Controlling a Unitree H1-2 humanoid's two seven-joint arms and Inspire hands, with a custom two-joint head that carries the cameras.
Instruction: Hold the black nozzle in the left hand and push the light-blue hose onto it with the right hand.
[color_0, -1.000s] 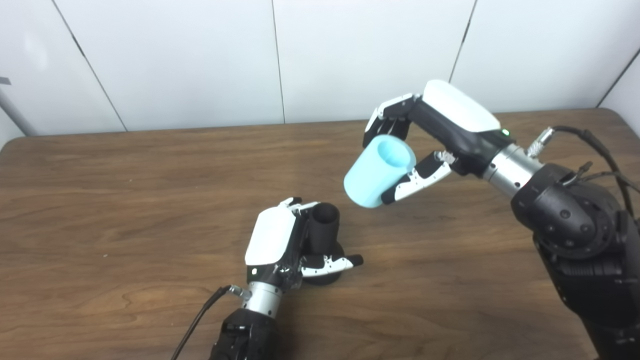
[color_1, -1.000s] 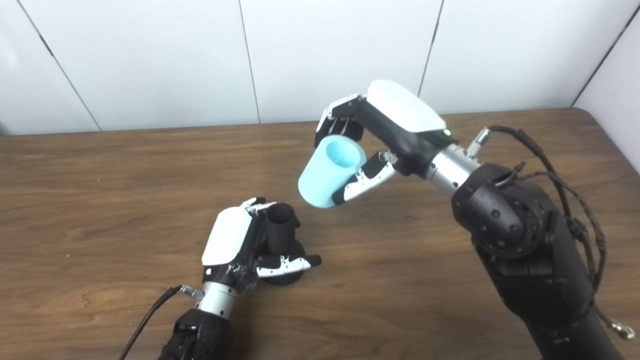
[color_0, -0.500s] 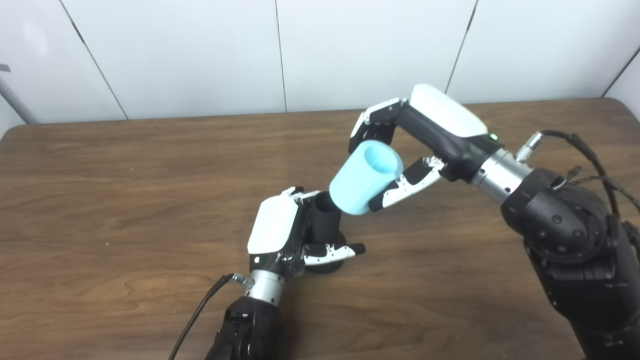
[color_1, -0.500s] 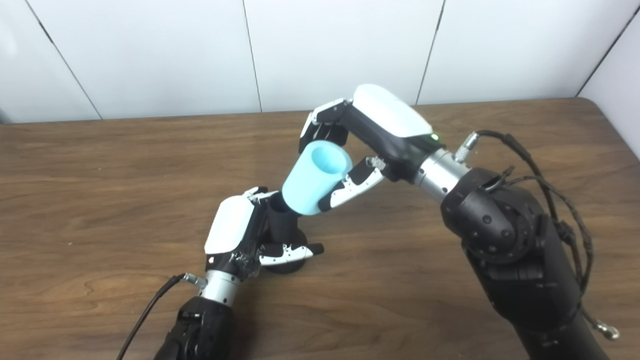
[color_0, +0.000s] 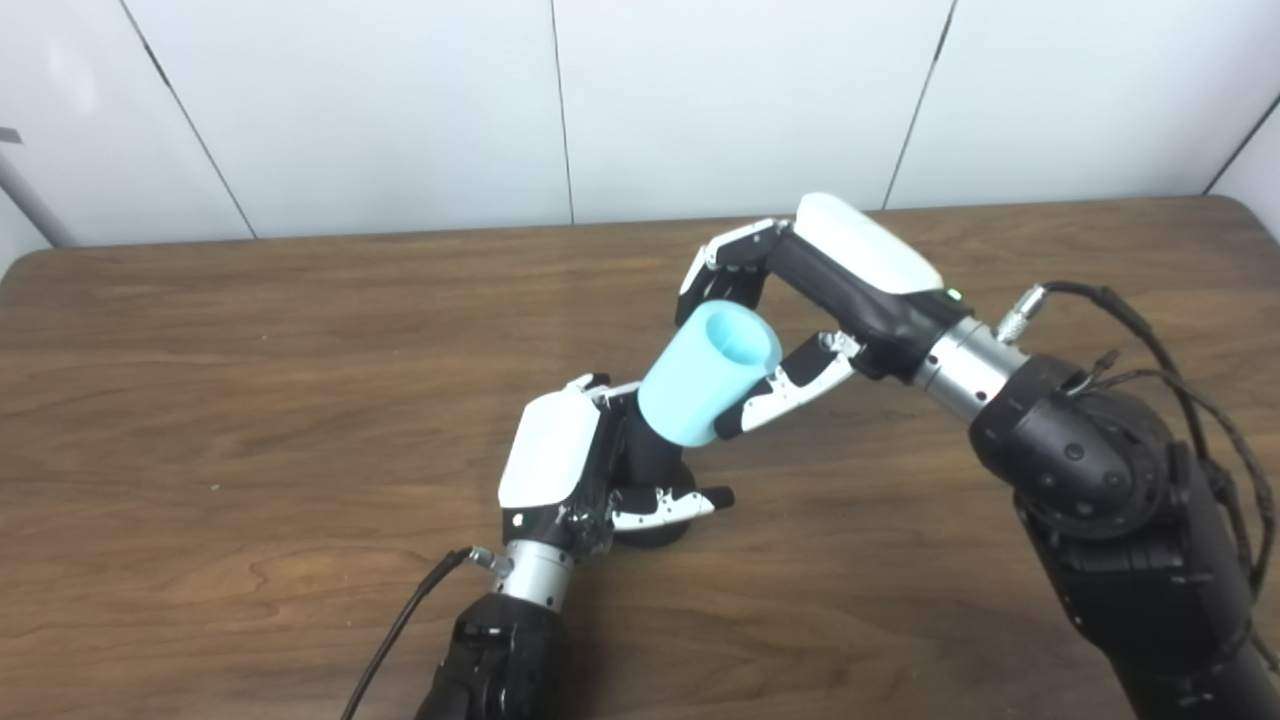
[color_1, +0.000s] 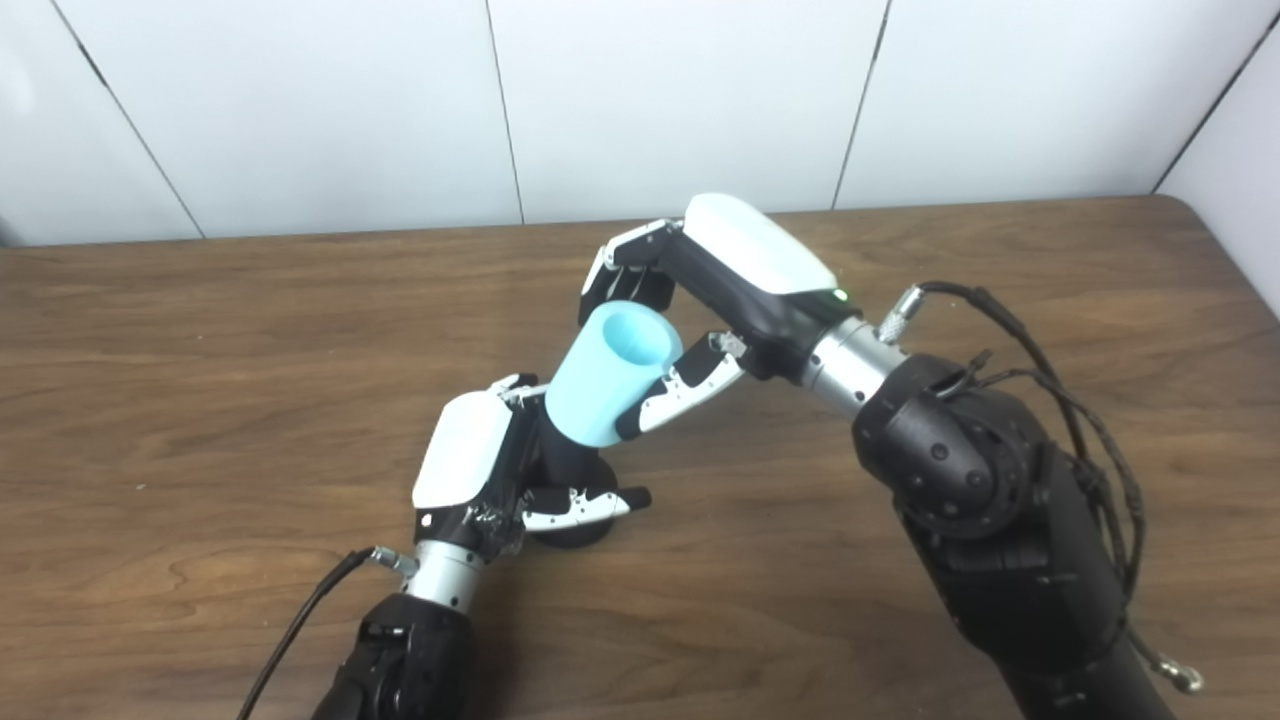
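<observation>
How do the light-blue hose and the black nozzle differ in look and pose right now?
The light-blue hose is pale and wider; the black nozzle is dark and narrower. The hose is off the table, tilted, in the right hand; the nozzle stands with its base on the table, gripped by the left hand. Both are tube-shaped.

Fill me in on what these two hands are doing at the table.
The left hand grips a black nozzle whose base sits on the wooden table, its neck pointing straight up. The right hand holds a light-blue hose at a slant, and its lower end covers the top of the nozzle. How far it is seated cannot be seen.
</observation>
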